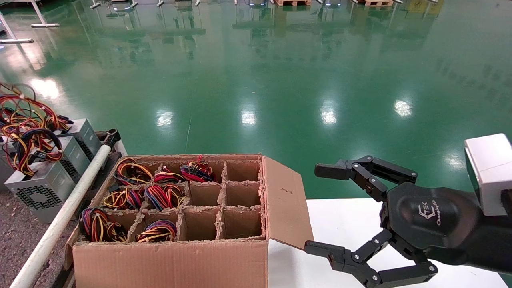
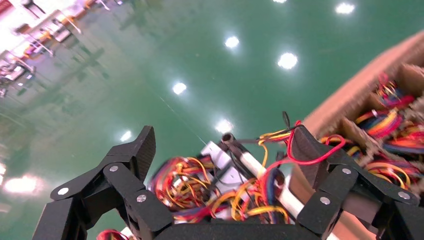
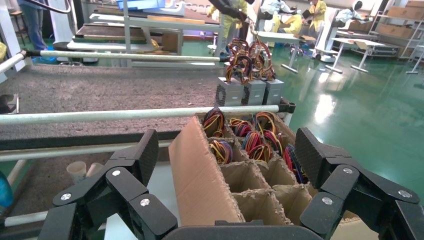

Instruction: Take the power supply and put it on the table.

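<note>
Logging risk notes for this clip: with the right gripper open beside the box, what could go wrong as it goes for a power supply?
1. The cardboard box has an open flap leaning toward the right gripper; a sideways approach could catch it.
2. The wire bundles fill tight cells, so the open fingers might snag loose loops.
3. The power supplies already crowd the table beside the white rail, with wires trailing over them.
</note>
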Robot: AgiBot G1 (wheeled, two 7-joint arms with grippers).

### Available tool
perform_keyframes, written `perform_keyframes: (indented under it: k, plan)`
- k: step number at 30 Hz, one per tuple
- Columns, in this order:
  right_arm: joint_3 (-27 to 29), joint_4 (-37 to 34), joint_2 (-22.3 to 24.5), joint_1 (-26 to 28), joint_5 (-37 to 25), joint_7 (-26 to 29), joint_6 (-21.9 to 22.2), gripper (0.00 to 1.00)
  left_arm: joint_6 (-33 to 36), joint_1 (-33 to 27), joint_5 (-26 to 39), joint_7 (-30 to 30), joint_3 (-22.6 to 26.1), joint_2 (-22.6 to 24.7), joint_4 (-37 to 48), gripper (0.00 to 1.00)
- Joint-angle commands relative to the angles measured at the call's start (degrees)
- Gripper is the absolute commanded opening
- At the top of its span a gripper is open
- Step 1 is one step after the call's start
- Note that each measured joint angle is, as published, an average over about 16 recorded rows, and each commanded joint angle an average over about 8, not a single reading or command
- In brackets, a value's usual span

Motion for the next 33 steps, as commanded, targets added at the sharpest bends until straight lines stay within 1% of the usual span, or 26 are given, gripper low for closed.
perform_keyframes:
  k: [1, 9, 14, 18, 23, 33]
  plan:
    - [0.00, 0.00, 0.00, 0.00, 0.00, 0.00, 0.00, 1.00, 1.26, -0.24, 0.86, -0.28, 0.61, -0.09, -0.16, 1.00]
    - [0.00, 0.00, 0.00, 0.00, 0.00, 0.00, 0.00, 1.00, 4.26, 0.08, 2.90, 4.89, 2.11, -0.74, -2.99, 1.00]
    - [0.00, 0.00, 0.00, 0.00, 0.00, 0.00, 0.00, 1.00, 5.51, 0.06, 3.71, 6.06, 2.72, -1.15, -3.10, 1.00]
    - [0.00, 0.00, 0.00, 0.00, 0.00, 0.00, 0.00, 1.00, 4.58, -0.20, 3.08, 5.77, 2.27, -1.25, -2.17, 1.00]
    - [0.00, 0.00, 0.00, 0.00, 0.00, 0.00, 0.00, 1.00, 1.78, -0.42, -1.49, 4.35, -0.92, -1.04, 0.61, 1.00]
    - [0.00, 0.00, 0.00, 0.00, 0.00, 0.00, 0.00, 1.00, -6.51, 0.92, -14.65, 2.83, -10.08, 1.00, 6.54, 1.00]
